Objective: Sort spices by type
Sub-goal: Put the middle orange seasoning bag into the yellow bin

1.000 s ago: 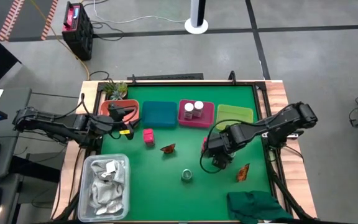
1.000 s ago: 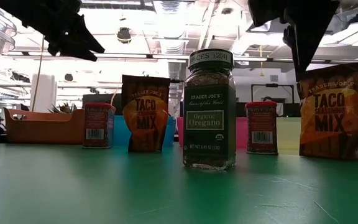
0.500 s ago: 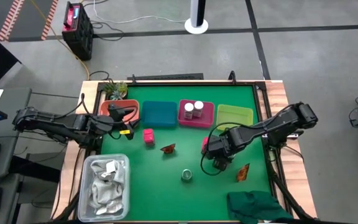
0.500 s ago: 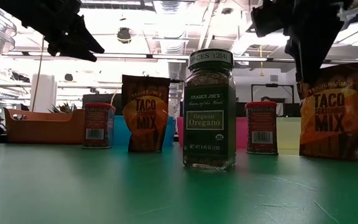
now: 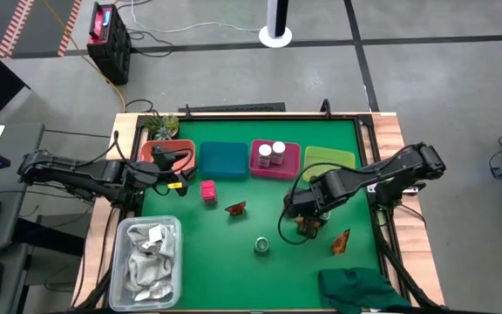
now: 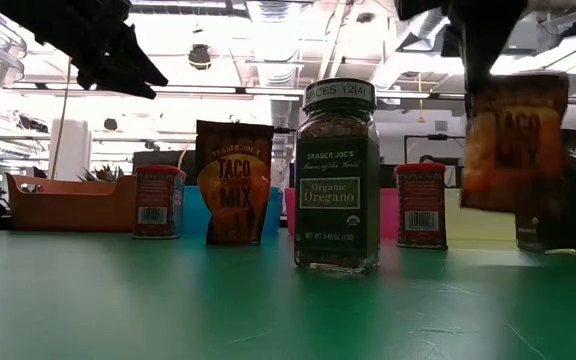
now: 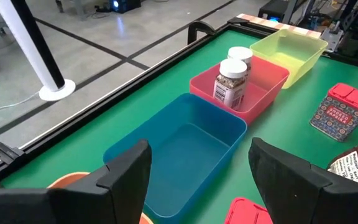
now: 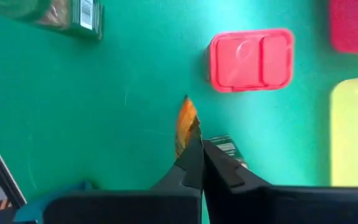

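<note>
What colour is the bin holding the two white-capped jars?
Pink; the bin with the jars shows best in the left wrist view.

On the green tabletop (image 5: 234, 253), orange (image 5: 151, 150), blue (image 5: 223, 160), pink (image 5: 290, 161) and yellow-green (image 5: 328, 160) bins line the far edge, a clear tub of grey cloths (image 5: 149, 253) sits near-left, and a dark green cloth (image 5: 360, 290) lies near-right.

A bright green table mat (image 5: 234, 240) carries an orange tray (image 5: 151, 153), teal bin (image 5: 223, 160), magenta bin (image 5: 290, 163), pale yellow-green bin (image 5: 328, 160), and orange-brown foil packets (image 5: 235, 208).
</note>
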Motion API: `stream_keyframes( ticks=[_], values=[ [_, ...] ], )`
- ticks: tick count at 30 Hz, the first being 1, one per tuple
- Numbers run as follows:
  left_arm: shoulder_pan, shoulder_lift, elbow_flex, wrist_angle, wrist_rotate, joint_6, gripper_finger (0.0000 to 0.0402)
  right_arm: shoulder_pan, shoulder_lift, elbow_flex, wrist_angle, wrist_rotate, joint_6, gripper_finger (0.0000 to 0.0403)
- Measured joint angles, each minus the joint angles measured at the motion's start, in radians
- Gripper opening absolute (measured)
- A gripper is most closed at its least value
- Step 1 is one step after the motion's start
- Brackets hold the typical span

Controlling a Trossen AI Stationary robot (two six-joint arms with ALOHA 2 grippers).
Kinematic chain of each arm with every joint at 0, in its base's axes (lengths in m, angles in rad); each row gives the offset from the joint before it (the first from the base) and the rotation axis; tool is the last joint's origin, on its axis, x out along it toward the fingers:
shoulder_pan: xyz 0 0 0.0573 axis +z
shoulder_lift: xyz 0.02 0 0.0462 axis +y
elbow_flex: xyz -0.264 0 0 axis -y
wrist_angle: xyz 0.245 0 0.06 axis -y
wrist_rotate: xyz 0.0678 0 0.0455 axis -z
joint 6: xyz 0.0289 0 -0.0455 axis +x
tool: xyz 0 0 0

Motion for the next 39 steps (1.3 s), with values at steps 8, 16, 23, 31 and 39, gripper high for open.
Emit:
stream_keyframes(
  ticks=[8, 16, 23, 31, 39],
  values=[
    [0.0, 0.0, 0.0, 0.0, 0.0, 0.0, 0.0256, -0.101, -0.001, 0.138, -0.209, 0.131, -0.092, 0.0013],
    [0.0, 0.0, 0.0, 0.0, 0.0, 0.001, 0.0256, -0.318, -0.001, 0.198, -0.288, 0.269, -0.18, 0.0015],
    [0.0, 0.0, 0.0, 0.0, 0.0, 0.001, 0.0256, -0.531, 0.0, 0.198, -0.275, 0.271, -0.355, 0.0015],
    [0.0, 0.0, 0.0, -0.021, 0.0, -0.001, 0.0256, -0.678, 0.0, 0.082, -0.194, 0.208, -0.485, 0.0015],
    [0.0, 0.0, 0.0, -0.031, 0.0, 0.003, 0.0256, -0.718, 0.0, -0.104, -0.043, 0.158, -0.528, 0.0015]
  ],
)
